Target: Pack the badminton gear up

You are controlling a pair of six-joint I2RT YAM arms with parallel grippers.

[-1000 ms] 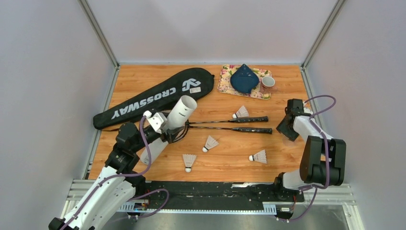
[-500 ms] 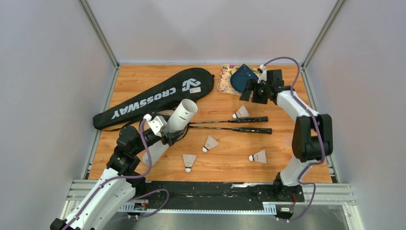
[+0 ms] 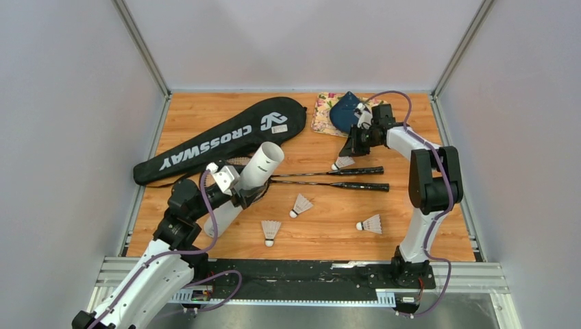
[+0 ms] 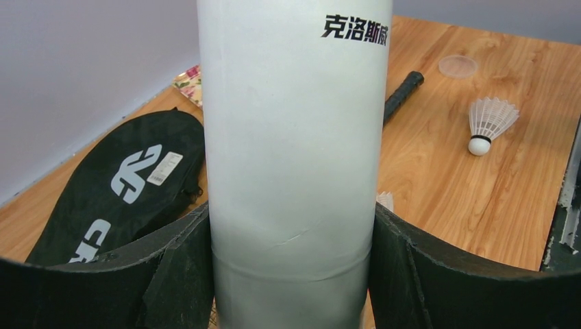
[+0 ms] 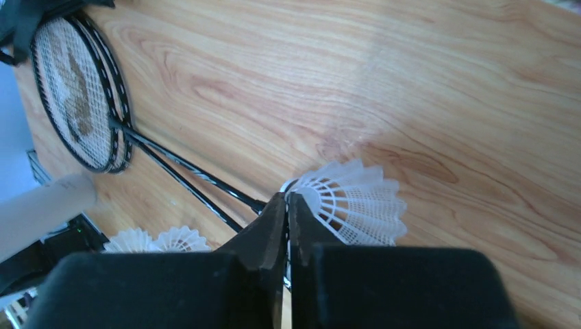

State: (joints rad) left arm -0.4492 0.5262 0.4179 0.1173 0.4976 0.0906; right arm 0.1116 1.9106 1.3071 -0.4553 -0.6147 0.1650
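My left gripper [image 3: 236, 188] [image 4: 291, 212] is shut on the white tube [image 3: 259, 168] [image 4: 294, 137], holding it tilted with its open mouth up. My right gripper [image 3: 354, 145] [image 5: 288, 199] is shut on the skirt rim of a shuttlecock [image 3: 344, 162] [image 5: 356, 205] lying by the racket handles. Two black rackets [image 3: 322, 178] [image 5: 79, 96] lie side by side, their heads partly under the tube. Three more shuttlecocks lie in front: one [image 3: 301, 205], another [image 3: 270, 231] and a third [image 3: 371, 224]. The black CROSSWAY cover [image 3: 219, 140] [image 4: 123, 192] lies at back left.
A floral tray [image 3: 322, 116] with a blue cloth [image 3: 348, 113] sits at the back, just behind my right gripper. A small clear round lid [image 4: 458, 66] lies on the wood in the left wrist view. Metal frame posts and grey walls border the table.
My right arm swung from the right edge to the back, then came down onto the shuttlecock by the racket handles, and its jaws closed. The left arm and tube stayed put.
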